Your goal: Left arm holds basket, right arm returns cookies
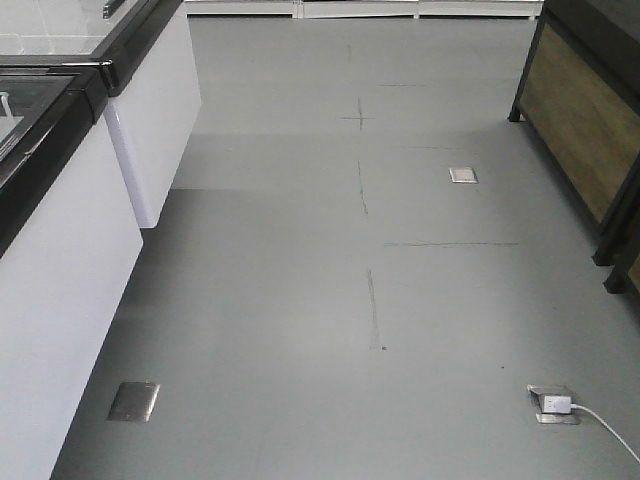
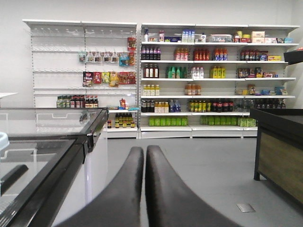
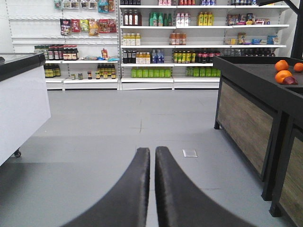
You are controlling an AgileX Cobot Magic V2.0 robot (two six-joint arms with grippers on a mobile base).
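Note:
The basket and the cookies are out of view in all three views. In the left wrist view my left gripper is shut, its two black curved fingers pressed together with nothing between them, pointing over the grey floor towards the shop shelves. My right gripper in the right wrist view is also shut and holds nothing, with only a thin slit between its fingers. Neither arm shows in the front view. A sliver of pale blue sits at the left edge above the freezer; I cannot tell what it is.
White chest freezers with black rims and glass lids line the left. A dark wood-panelled stand with oranges is on the right. Stocked shelves fill the far wall. A floor socket with a white cable lies front right.

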